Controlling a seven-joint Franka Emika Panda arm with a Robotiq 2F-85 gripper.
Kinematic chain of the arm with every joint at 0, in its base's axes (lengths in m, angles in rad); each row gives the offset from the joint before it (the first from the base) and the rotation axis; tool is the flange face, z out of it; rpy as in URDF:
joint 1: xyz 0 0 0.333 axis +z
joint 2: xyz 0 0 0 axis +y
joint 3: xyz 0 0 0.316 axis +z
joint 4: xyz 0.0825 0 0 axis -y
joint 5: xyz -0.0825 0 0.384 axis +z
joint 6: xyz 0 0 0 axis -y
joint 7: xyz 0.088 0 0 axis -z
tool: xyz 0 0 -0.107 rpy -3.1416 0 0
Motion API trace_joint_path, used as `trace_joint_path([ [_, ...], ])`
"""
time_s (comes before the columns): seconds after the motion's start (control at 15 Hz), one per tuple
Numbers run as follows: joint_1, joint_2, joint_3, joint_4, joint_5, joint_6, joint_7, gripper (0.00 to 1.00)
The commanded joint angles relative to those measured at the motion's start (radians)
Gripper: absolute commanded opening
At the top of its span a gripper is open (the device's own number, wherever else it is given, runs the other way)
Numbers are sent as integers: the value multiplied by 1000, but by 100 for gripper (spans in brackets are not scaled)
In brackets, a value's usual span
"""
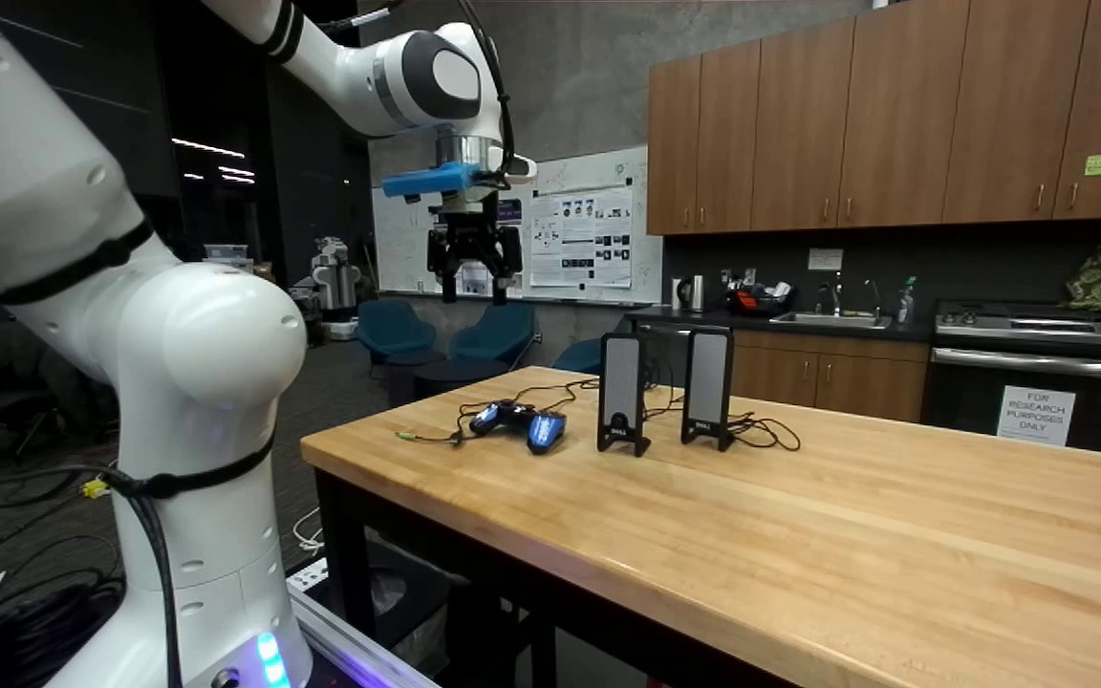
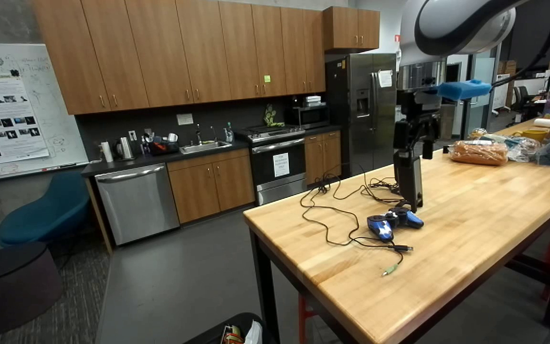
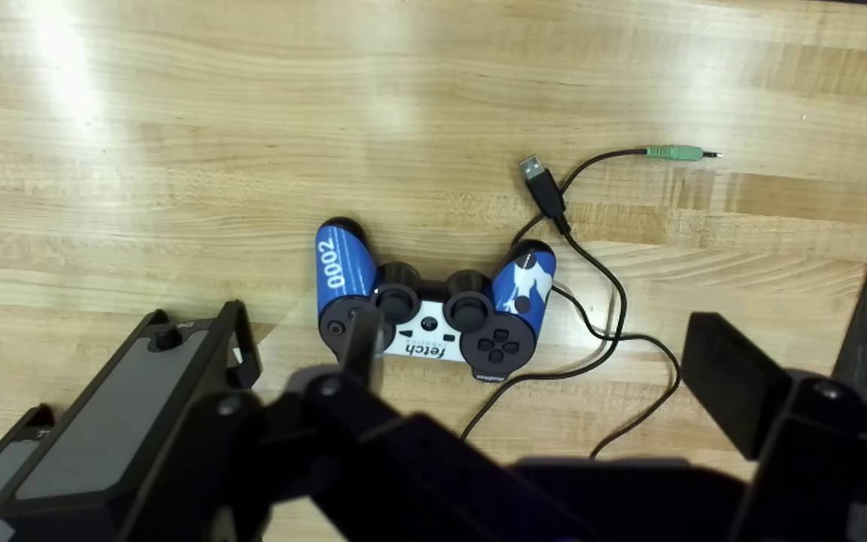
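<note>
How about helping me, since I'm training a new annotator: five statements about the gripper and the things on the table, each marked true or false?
1. Two speakers and a game controller rest on the table. True.
2. Both speakers lie on their sides. False: they stand upright.
3. The gripper is open and holds nothing. True.
4. No plug lies loose. False: a green plug and a USB plug lie unconnected on the table.
5. The game controller lies face down. False: it lies face up.
</note>
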Motion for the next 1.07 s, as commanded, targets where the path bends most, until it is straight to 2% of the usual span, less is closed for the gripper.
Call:
trace_joint_path([
  [0.0,9,-5,4,-20,12,25,-6,100],
  [0.2,5,-11,17,-36,-2,49,10,100],
  [0.33,-2,0,2,2,1,-2,0,100],
  [1.0,2,0,2,-6,3,0,-3,100],
])
